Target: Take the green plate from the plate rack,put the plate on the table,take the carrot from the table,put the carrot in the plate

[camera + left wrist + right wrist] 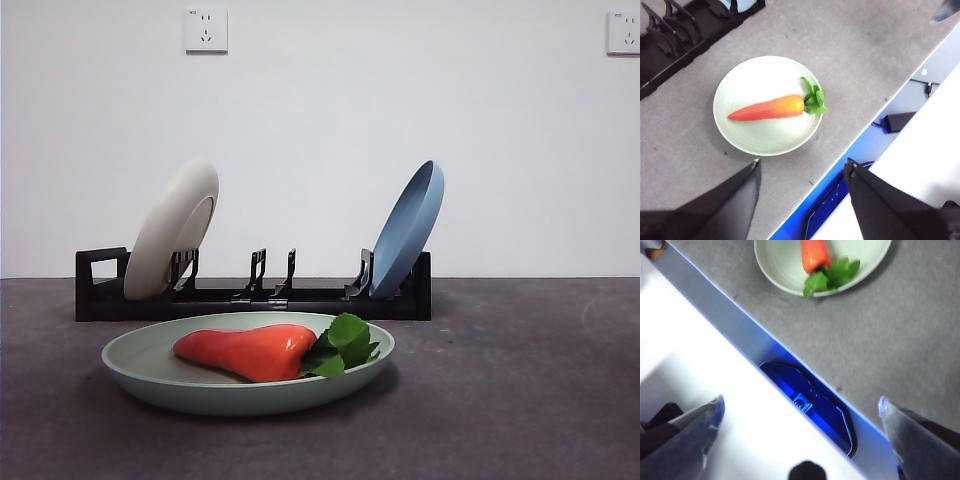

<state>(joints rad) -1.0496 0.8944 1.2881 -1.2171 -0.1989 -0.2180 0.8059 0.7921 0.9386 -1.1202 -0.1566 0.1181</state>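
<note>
The green plate (150,375) lies flat on the table (520,400) in front of the plate rack (250,298). The carrot (248,351) lies in it, leaves to the right. The left wrist view shows the plate (760,135) with the carrot (767,108) from above, and the rack (675,45). My left gripper (802,167) is open and empty, raised over the table's front edge. My right gripper (800,407) is open and empty, held back over the table's edge, and its view shows the plate (785,270) with the carrot (814,255). Neither gripper shows in the front view.
A cream-beige plate (172,230) stands in the rack's left slots and a blue plate (408,228) leans at its right end. The table's front edge (855,135) has a blue frame below it. A black power adapter (897,120) lies on the floor.
</note>
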